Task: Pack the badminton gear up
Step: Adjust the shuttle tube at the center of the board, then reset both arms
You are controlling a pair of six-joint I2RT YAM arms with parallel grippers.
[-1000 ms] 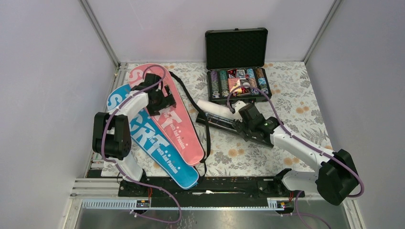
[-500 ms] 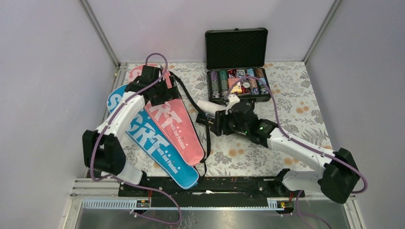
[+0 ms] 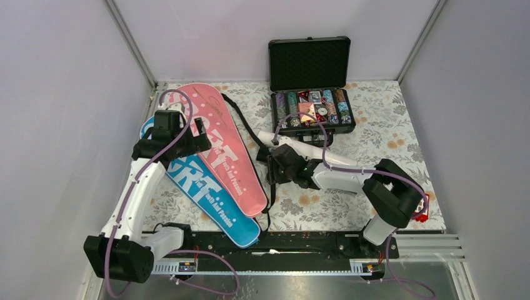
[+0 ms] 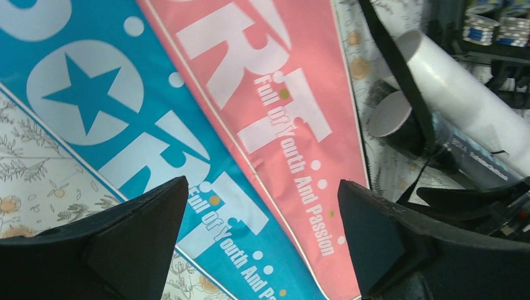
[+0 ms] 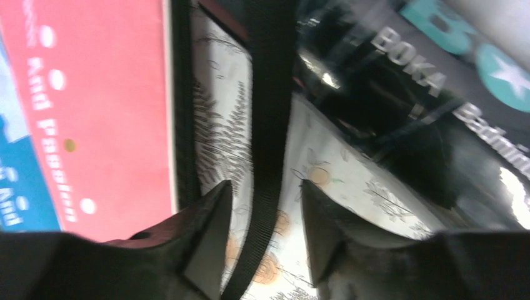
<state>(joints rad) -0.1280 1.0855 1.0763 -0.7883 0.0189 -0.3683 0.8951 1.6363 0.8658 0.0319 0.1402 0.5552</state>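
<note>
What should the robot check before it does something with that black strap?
1. Black strap runs between the right gripper's jaws: ok.
2. Jaws pinching the strap: not ok, gaps show on both sides.
3. Left gripper jaws wide open and empty, above the pink cover and blue cover: ok.
4. Dark tube clear of the right jaws: cannot tell, it lies close by.
5. What is inside the covers: cannot tell.

Soft even light (blurry right-wrist view)
</note>
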